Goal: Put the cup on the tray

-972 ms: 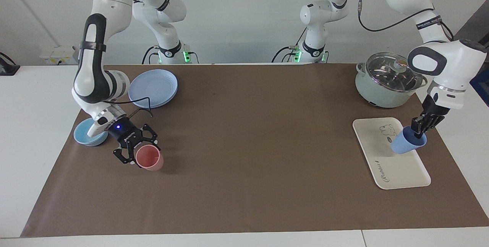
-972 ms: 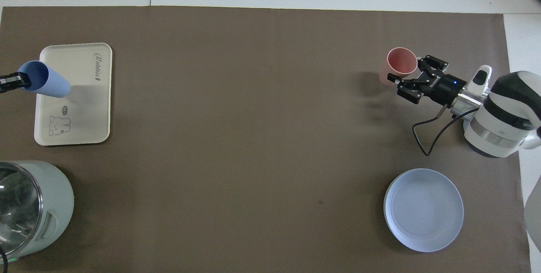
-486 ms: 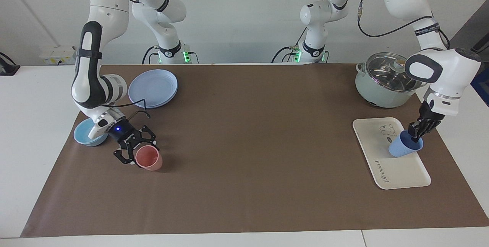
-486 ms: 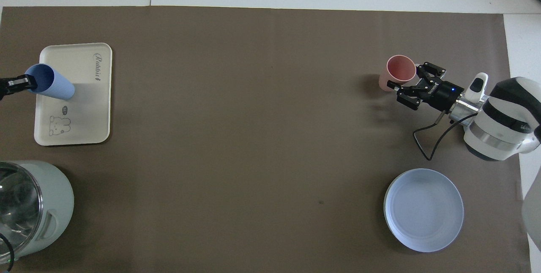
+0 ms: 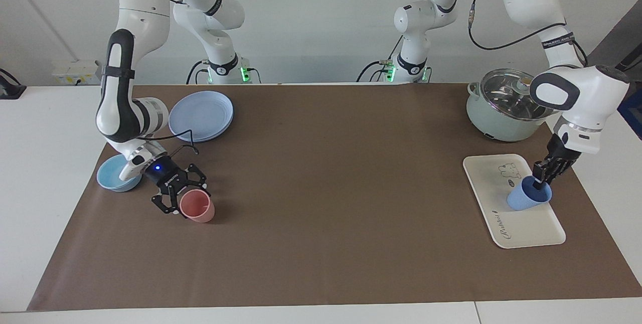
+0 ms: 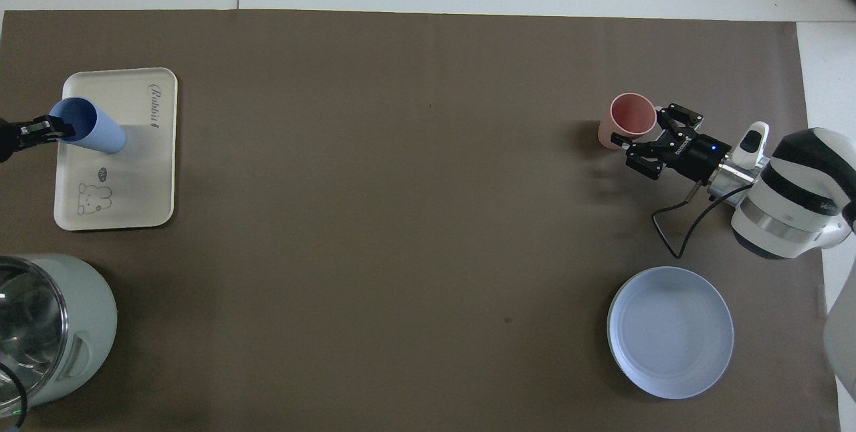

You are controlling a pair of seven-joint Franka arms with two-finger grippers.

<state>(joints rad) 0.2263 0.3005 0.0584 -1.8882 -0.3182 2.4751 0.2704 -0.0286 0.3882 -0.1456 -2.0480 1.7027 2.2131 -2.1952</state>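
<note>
Left gripper [image 5: 543,180] is opening at the blue cup's [image 5: 522,199] rim, setting it onto the tray [image 5: 531,233] beneath; releasing is under way, while right gripper [image 5: 173,202] is gripping the pink cup [image 5: 197,206].

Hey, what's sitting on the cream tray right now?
Only the blue cup is being set on the tray, tilted, with the left gripper at its rim. The cup hides the tray surface beneath it; elsewhere just the bear drawing and lettering show.
</note>
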